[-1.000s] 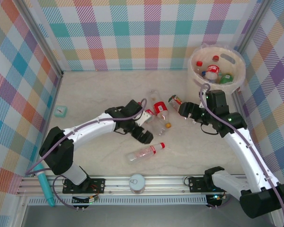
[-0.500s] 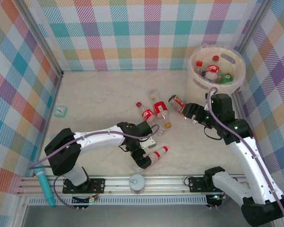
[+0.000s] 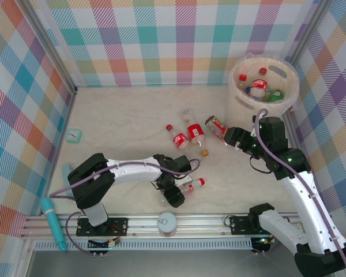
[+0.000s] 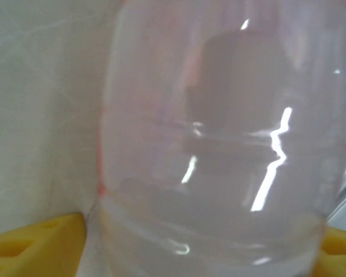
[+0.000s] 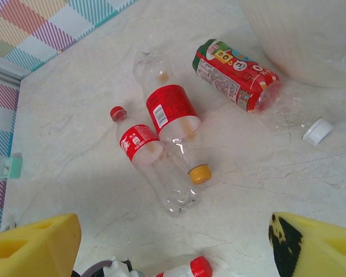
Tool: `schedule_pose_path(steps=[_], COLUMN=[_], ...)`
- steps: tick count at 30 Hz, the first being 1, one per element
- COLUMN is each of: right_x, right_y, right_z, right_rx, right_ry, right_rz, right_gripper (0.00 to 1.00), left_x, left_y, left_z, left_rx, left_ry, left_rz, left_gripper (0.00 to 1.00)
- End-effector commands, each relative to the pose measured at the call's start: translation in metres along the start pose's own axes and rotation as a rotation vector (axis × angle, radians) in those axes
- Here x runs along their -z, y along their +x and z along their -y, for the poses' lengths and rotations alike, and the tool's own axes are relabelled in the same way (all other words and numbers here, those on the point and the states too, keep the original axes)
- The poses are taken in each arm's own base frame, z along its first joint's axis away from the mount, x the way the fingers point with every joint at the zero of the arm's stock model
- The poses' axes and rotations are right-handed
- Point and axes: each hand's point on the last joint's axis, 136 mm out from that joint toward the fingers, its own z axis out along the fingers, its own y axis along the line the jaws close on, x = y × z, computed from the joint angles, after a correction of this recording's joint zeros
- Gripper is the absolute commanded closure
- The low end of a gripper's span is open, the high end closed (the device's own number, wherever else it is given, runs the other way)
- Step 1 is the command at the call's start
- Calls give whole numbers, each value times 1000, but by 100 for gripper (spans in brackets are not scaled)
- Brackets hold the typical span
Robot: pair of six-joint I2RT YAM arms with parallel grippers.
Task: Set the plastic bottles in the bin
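— Bin (image 3: 264,86)?
— Stood at the bench's far right corner, with binned bottles (image 3: 258,88) inside.
— Claws?
— Right gripper (image 3: 230,138) gaped empty beside the bin. Left gripper (image 3: 174,193) was near the front edge, pads (image 4: 34,245) spread wide, red-capped bottle (image 3: 190,186) lying between them.
— Loose ones?
— Three lay mid-bench: orange-capped bottle (image 5: 170,112), white-capped bottle (image 5: 236,75), small red-labelled bottle (image 5: 144,153).

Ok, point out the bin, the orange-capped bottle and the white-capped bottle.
bin (image 3: 239,101): top view, on its outer front wall.
orange-capped bottle (image 5: 172,109): right wrist view, on its red label.
white-capped bottle (image 5: 233,72): right wrist view, on its red label.
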Motion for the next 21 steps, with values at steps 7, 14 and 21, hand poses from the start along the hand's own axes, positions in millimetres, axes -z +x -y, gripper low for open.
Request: schedule_pose_path(steps=[7, 14, 21], right_x=[-11, -45, -75], right_y=[18, 36, 45], right_z=[-8, -53, -105], right_rx=[-61, -115, -45], right_ry=[-82, -309, -428], right_rz=[-65, -214, -265], right_gripper=[15, 14, 14], left_x=[44, 129, 168], left_y=[-12, -51, -82], left_z=[-28, -78, -54], left_rx=[70, 365, 303], left_ry=[-88, -49, 116], left_rz=[200, 614, 795], left_gripper=[42, 49, 49])
